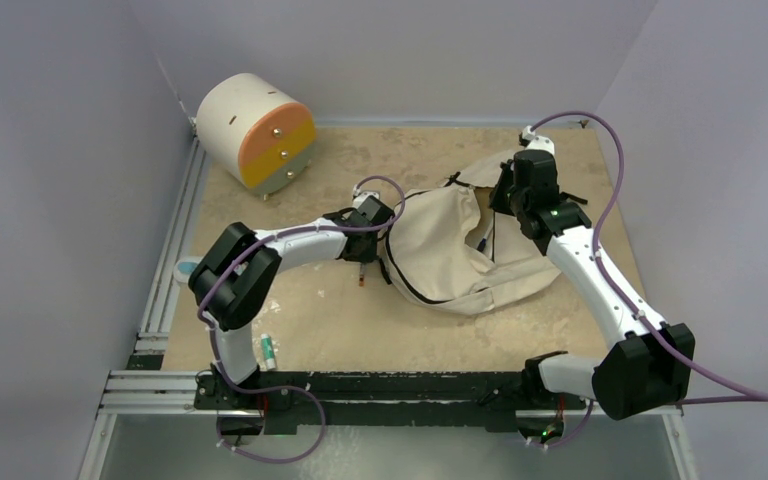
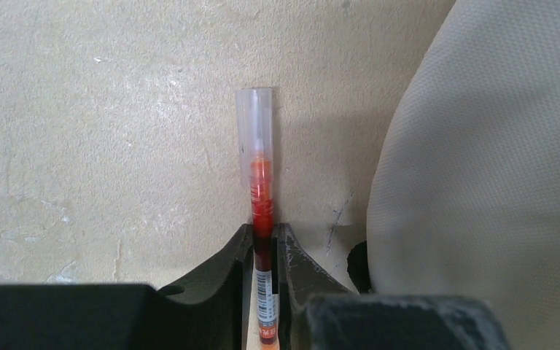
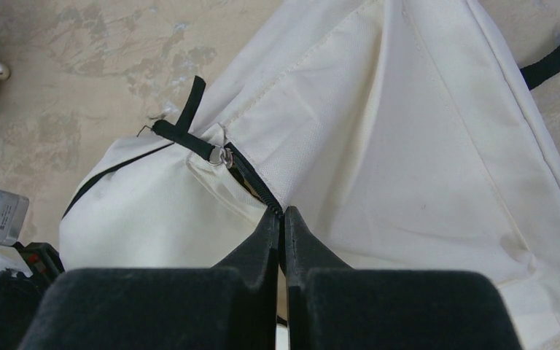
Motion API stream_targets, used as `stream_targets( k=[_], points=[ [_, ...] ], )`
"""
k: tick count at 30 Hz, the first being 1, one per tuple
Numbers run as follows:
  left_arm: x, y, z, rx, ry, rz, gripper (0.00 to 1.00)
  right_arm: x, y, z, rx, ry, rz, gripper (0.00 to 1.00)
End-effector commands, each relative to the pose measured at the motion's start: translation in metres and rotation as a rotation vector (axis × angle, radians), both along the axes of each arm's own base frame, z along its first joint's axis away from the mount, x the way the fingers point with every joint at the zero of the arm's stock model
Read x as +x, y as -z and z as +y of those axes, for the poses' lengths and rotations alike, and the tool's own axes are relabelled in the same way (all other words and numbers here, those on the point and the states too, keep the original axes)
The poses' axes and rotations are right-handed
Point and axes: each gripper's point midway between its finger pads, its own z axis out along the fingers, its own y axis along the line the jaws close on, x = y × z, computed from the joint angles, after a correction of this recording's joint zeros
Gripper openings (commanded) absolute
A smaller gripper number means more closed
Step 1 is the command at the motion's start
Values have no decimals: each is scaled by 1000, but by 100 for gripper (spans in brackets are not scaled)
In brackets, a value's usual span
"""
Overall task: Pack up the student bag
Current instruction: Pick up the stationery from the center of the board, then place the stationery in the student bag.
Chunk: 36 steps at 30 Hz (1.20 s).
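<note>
The student bag (image 1: 440, 250), cream fabric with black zipper lines and straps, lies crumpled in the middle of the table. My left gripper (image 2: 264, 233) sits just left of the bag (image 2: 496, 182), low over the table, and is shut on a red pen (image 2: 261, 189) with a clear cap that points away from me. From above, the left gripper (image 1: 362, 268) has the pen (image 1: 362, 284) poking out below it. My right gripper (image 3: 283, 215) is at the bag's opening, shut on the bag's zipper edge (image 3: 259, 191) and lifting the fabric (image 3: 408, 146).
A cream cylindrical drawer unit (image 1: 257, 132) with an orange front stands at the back left. A small green and white tube (image 1: 269, 350) lies near the left arm's base. A pale blue object (image 1: 186, 268) sits at the table's left edge.
</note>
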Motion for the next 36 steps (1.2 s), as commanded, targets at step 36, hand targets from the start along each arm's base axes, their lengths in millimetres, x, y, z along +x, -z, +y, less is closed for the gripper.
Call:
stream_targets(
  k=[36],
  points=[
    [-47,-203,-179,-818,543,-133,0,9,-38,9,68,-19,-143,0]
  ],
)
